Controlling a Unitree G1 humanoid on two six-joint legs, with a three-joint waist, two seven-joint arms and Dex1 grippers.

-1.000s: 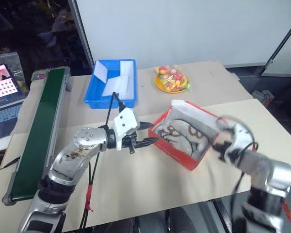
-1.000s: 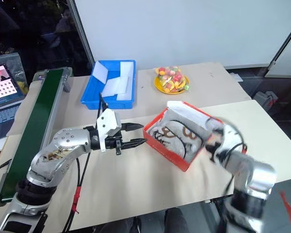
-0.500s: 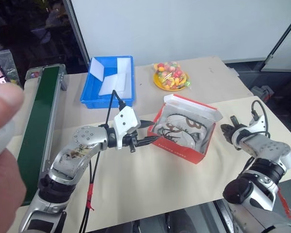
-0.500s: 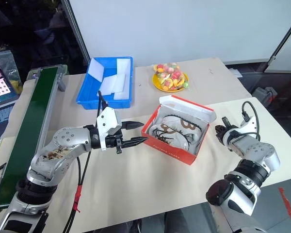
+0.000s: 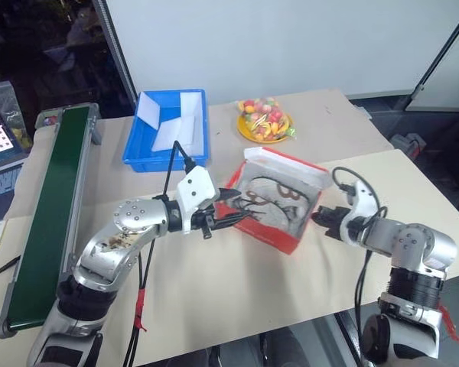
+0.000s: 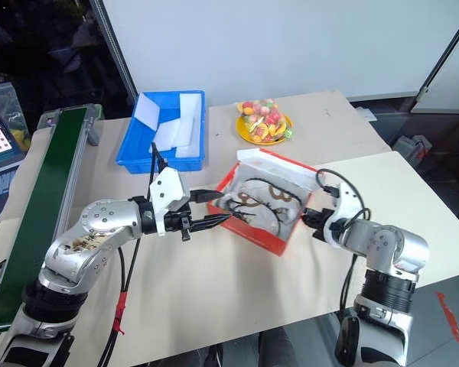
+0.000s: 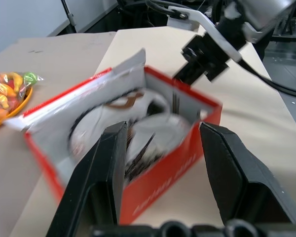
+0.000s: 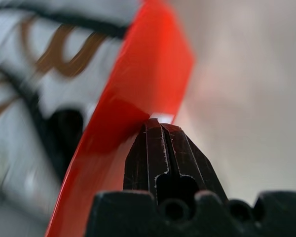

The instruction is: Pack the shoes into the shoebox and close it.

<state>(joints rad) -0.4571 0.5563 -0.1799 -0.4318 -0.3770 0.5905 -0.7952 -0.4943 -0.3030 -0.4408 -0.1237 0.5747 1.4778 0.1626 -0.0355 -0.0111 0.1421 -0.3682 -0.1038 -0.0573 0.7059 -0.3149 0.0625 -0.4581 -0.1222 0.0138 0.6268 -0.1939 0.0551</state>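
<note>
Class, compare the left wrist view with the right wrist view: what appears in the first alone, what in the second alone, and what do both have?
Left wrist view alone: the open left gripper straddling the shoebox's near corner, the fruit plate beyond it, and the box's raised lid flap.
Right wrist view alone: a close look along the shut right gripper, its tip at the box's red wall.
Both: the red shoebox, the shoes inside, the right gripper and the tan table.

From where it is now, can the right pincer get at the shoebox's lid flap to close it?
Probably yes. The shut right pincer is already at the shoebox's near right wall, and the raised lid flap is on the far side. It would need to go up and round behind the flap.
</note>
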